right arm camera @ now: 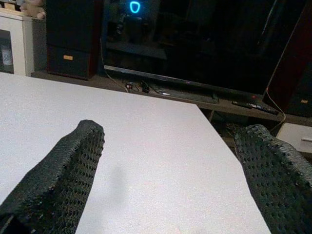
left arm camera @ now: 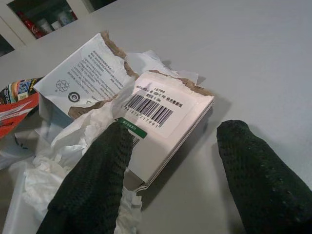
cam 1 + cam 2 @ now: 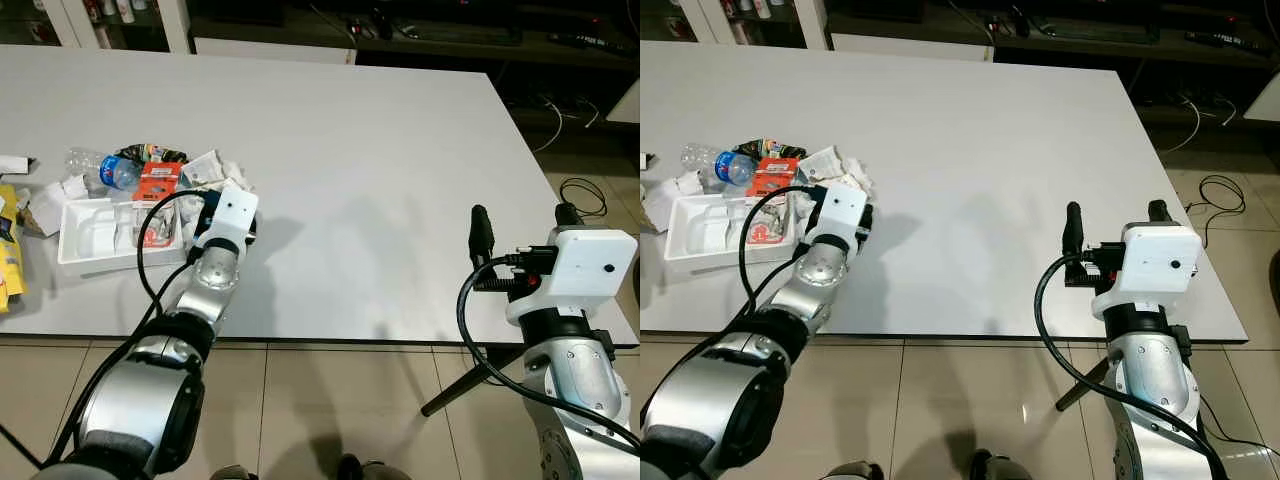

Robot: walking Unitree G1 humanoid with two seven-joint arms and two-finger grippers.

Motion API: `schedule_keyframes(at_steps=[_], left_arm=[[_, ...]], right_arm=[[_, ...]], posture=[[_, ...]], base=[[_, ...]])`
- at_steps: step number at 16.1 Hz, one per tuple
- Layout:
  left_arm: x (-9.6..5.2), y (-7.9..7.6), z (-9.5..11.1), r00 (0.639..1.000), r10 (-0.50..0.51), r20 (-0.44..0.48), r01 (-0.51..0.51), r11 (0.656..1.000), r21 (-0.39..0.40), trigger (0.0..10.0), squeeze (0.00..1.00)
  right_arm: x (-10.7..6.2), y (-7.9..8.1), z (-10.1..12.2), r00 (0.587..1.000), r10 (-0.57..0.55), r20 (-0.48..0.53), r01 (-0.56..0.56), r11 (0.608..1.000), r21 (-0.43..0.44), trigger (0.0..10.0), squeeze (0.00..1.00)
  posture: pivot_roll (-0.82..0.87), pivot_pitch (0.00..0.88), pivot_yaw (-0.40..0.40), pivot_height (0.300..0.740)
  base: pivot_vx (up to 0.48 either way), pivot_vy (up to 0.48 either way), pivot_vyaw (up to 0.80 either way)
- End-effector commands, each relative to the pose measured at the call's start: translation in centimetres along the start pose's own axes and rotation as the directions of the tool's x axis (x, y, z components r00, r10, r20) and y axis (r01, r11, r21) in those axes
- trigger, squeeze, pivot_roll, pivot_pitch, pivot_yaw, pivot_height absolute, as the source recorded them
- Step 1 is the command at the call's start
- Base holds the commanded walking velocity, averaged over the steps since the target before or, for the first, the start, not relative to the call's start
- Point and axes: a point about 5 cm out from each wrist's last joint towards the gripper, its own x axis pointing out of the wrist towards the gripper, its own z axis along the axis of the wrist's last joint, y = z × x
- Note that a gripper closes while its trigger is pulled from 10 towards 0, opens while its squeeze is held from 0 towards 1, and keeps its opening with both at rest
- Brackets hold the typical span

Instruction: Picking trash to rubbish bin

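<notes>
A heap of trash lies at the table's left front: a white plastic tray (image 3: 75, 245), a crushed clear bottle (image 3: 100, 168), an orange packet (image 3: 160, 180), crumpled tissue (image 2: 73, 146) and a torn white cardboard box (image 2: 161, 122) with a barcode. My left gripper (image 2: 175, 131) is open at the heap's right edge, low over the table. One finger (image 2: 97, 180) rests against the torn box's near corner; the other (image 2: 258, 170) stands over bare table. My right gripper (image 3: 525, 222) is open and holds nothing, hovering above the table's front right edge.
The white table (image 3: 380, 150) stretches wide and bare between the two arms. A yellow package (image 3: 8, 250) lies at the far left edge. Cables (image 3: 580, 190) trail on the floor at the right, and a dark table leg (image 3: 460, 390) stands under the front edge.
</notes>
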Motion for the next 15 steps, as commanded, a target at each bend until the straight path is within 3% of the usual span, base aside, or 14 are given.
schedule_keyframes(at_steps=[1,8,12,13,15], left_arm=[[-1.1,-0.6,-3.4,0.99,-0.03,-0.135,0.034,0.999,0.024,0.0,0.0],[-2.3,-3.5,-3.9,0.984,-0.152,-0.095,0.151,0.988,-0.019,0.0,0.0],[-3.2,-4.2,-3.0,0.975,-0.217,0.046,0.218,0.975,-0.028,0.0,0.0],[-3.2,-4.2,-3.0,0.975,-0.217,0.046,0.218,0.975,-0.028,0.0,0.0],[-3.5,-3.1,-1.2,0.969,-0.162,0.188,0.165,0.986,0.001,0.0,0.0]], right_arm=[[-0.1,-0.3,0.0,1.0,-0.013,-0.006,0.013,1.0,-0.005,10.0,0.0],[0.1,-0.4,0.0,1.0,-0.017,0.001,0.017,1.0,-0.015,10.0,0.0],[0.4,-0.4,0.0,1.0,-0.013,0.008,0.013,1.0,-0.019,10.0,0.0],[0.4,-0.4,0.0,1.0,-0.013,0.008,0.013,1.0,-0.019,10.0,0.0],[0.6,-0.4,-0.1,1.0,-0.005,0.012,0.005,1.0,-0.024,10.0,0.0]], posture=[[0.07,0.146,-0.058,0.74],[0.08,0.139,-0.055,0.74],[0.1,0.135,-0.061,0.74],[0.1,0.135,-0.061,0.74],[0.11,0.13,-0.066,0.74]], base=[[0.0,0.0,0.0],[0.0,0.0,0.0],[0.0,0.0,0.0],[0.0,0.0,0.0],[0.0,0.0,0.0]])
